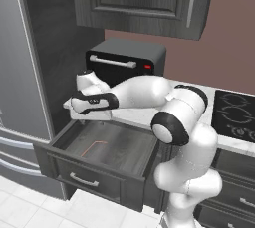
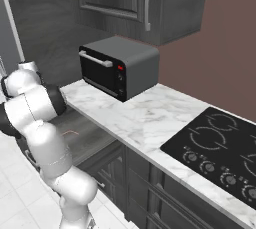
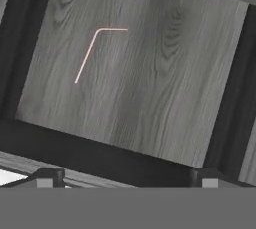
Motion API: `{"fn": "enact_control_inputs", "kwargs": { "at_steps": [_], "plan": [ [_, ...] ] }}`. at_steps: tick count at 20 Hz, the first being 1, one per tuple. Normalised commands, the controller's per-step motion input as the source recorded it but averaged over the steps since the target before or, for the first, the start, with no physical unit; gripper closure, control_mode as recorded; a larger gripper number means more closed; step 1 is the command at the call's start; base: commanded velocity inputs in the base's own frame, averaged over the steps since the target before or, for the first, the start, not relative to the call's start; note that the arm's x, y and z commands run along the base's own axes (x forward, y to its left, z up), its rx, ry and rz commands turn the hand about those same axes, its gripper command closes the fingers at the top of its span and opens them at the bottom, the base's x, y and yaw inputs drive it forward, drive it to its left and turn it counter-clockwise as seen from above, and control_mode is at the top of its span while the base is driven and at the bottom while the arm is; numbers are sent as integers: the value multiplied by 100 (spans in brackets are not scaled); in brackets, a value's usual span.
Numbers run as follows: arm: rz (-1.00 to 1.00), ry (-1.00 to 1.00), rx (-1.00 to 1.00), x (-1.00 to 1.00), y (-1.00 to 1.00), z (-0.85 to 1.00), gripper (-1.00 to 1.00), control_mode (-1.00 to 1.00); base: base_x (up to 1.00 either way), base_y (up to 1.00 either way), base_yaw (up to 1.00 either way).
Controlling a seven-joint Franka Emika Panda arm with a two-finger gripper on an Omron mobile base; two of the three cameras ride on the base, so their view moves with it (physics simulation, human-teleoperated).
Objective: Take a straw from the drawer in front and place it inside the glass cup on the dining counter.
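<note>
- End effector (image 3: 127, 179): two dark fingertips set wide apart at the bottom of the hand view, nothing between them; poised above the open drawer, looking down into it.
- Arm: white, dark joints, reaching leftward over the drawer in the left base view, its hand (image 1: 89, 103) level with the desk edge.
- Straw (image 3: 93, 49): thin, pink-red, bent near one end; lies flat on the drawer floor, apart from the walls, also seen in the left base view (image 1: 92, 147).
- Drawer (image 1: 102, 174): wide, shallow, dark grey wood grain, pulled out below the desk; panelled front with silver bar handle (image 1: 83, 179).
- Desk (image 2: 145, 118): white marble with grey veins, directly above the drawer.
- Toaster oven (image 2: 118, 66): dark, silver handle, red light, standing on the desk behind the drawer.
- Cooktop (image 2: 220, 148): black, set into the desk, well apart from the toaster oven.
- Wall cabinet (image 1: 144, 0): dark grey, above the toaster oven.
</note>
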Motion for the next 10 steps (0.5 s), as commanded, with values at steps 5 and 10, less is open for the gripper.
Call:
{"fn": "enact_control_inputs", "kwargs": {
  "at_steps": [5,10],
  "plan": [
    [-23,8,2,13,0,-39,-100,-100,0,0,0],
    [-20,0,0,11,0,-37,-100,-100,0,0,0]
  ]
}}
